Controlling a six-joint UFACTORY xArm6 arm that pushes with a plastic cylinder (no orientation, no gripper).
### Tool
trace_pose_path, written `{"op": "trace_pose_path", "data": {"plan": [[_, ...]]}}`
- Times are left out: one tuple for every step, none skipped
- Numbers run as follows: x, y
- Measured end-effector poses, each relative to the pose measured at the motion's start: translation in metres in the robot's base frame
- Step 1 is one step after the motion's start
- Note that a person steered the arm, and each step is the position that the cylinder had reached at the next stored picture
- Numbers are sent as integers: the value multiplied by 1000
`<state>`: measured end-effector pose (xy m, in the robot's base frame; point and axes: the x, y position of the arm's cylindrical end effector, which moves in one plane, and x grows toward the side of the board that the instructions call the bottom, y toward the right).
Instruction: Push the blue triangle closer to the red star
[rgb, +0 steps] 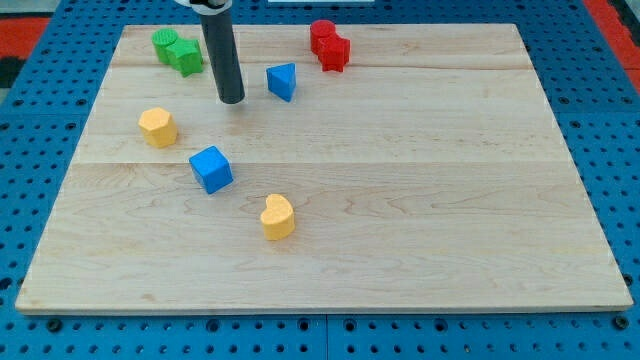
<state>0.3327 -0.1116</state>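
Blue pegboard frames the wooden surface. My tip, a bare rod with no end effector to open or close, stands just left of the blue triangle near the top edge. The red star lies up-right of it. Best to push rightward and slightly toward the top edge, through the triangle's centre. No containers are present.

On the board, my tip stands just left of the blue triangle, with the red star near the top edge, to the triangle's upper right.
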Motion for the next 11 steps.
{"op": "trace_pose_path", "data": {"plan": [[-16, -9], [-27, 2], [-22, 19], [-10, 52], [-7, 75], [-7, 42], [-16, 16], [-22, 35], [-21, 65], [-21, 85], [-21, 92]]}}
